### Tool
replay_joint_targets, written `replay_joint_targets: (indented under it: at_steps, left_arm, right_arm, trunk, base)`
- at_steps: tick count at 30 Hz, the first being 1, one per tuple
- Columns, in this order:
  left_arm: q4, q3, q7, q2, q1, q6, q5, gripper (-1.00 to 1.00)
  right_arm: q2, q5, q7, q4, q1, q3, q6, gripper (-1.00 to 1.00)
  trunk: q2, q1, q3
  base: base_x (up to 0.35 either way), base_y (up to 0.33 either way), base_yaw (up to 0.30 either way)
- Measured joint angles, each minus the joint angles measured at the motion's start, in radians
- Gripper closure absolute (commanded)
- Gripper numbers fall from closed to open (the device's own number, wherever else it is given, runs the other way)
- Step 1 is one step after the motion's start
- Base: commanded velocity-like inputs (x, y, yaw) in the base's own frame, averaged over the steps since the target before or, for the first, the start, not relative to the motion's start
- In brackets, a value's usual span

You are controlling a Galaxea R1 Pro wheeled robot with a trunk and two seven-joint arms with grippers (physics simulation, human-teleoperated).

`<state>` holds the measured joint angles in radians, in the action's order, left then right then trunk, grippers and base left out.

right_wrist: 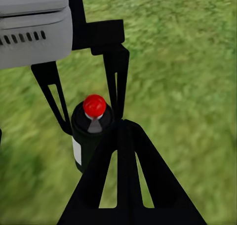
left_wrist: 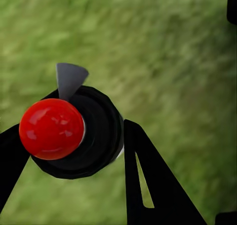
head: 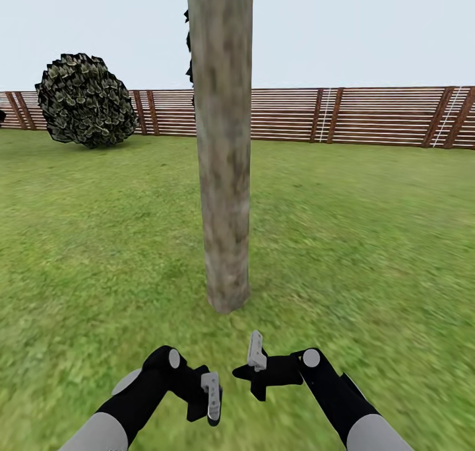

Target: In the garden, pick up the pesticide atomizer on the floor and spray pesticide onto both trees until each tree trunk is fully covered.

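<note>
Well, the pesticide atomizer, a squat black canister with a glossy red ball cap and a small grey nozzle tab, sits pinched between the two black slotted fingers of the left gripper, which press against its body on either side; from the right wrist camera the same can stands upright in that grip, a white strip of label down its side and blurred green grass beneath it. The right gripper hangs just beside it, and I cannot tell from that view or from the head camera whether its fingers are spread or pressed together. Straight ahead rises the tree trunk, a thick, smooth, grey-tan column with brownish mottling, rooted in the lawn near the two arms. No white mist shows on the bark, so I would judge this trunk has not been sprayed yet. To do it well, the nozzle should be turned squarely toward the trunk and the can lifted off its low carry, then swept up and down so the cover reaches the whole column instead of one patch. Both arms are bent inward low in front of the robot, wrists nearly meeting, the left gripper angled downward and the right gripper tilted up. Behind stand a brown slatted wooden fence and a round dark shrub.
</note>
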<state>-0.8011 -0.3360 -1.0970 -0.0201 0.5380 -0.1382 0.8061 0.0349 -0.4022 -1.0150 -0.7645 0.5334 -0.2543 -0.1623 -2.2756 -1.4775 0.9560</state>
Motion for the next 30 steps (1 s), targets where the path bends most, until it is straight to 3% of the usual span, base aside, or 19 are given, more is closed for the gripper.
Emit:
replay_joint_targets:
  at_steps: [10,18,30]
  left_arm:
    - [0.000,0.005,0.000,-0.001,0.009,0.007,-0.012,1.00]
    - [0.000,0.005,0.000,0.001,0.018,0.009,-0.057,1.00]
    - [0.000,0.005,0.000,-0.002,0.019,0.011,-0.065,1.00]
  right_arm:
    - [0.000,0.000,0.000,0.000,0.000,0.000,-0.001,1.00]
    - [0.000,0.000,0.000,0.001,0.000,0.001,-0.001,1.00]
    - [0.000,0.000,0.001,0.001,0.000,0.001,-0.001,1.00]
  trunk:
    - [0.000,0.000,0.000]
    - [0.000,0.000,0.000]
    - [0.000,0.000,0.000]
  base:
    - [0.000,0.000,0.000]
    - [0.000,0.000,0.000]
    - [0.000,0.000,0.000]
